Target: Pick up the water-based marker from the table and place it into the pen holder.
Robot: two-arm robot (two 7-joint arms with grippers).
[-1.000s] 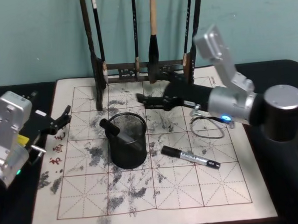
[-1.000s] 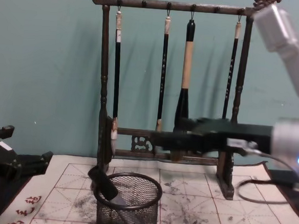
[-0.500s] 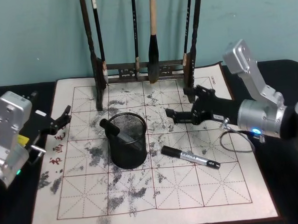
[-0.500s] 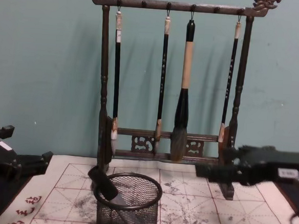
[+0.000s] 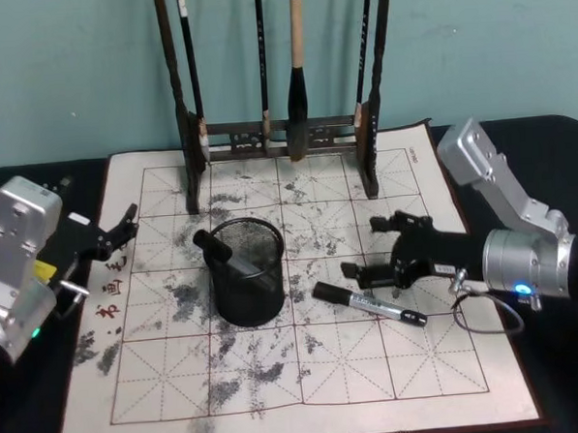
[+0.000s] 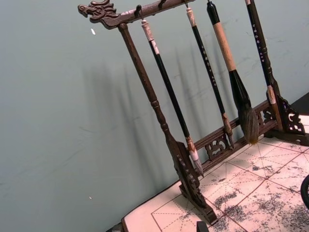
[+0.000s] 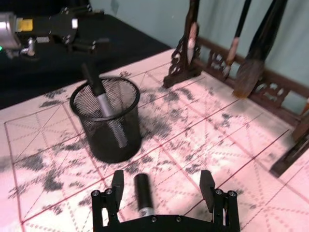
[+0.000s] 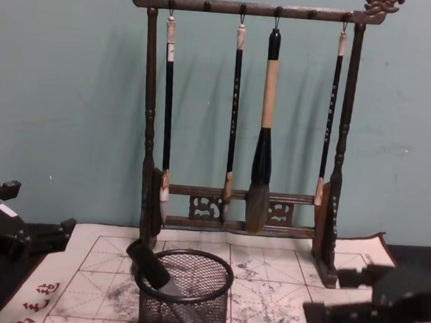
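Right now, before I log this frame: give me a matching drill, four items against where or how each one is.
Items:
1. water-based marker
2. second marker
3. right gripper
4. left gripper

Places or states:
A. at the mat's left edge
B. open, near the loose marker's black cap
C. leaning inside the pen holder
D. lying flat on the mat, to the right of the pen holder

Pairs: 1-D, 2-C, 3-B, 4-A.
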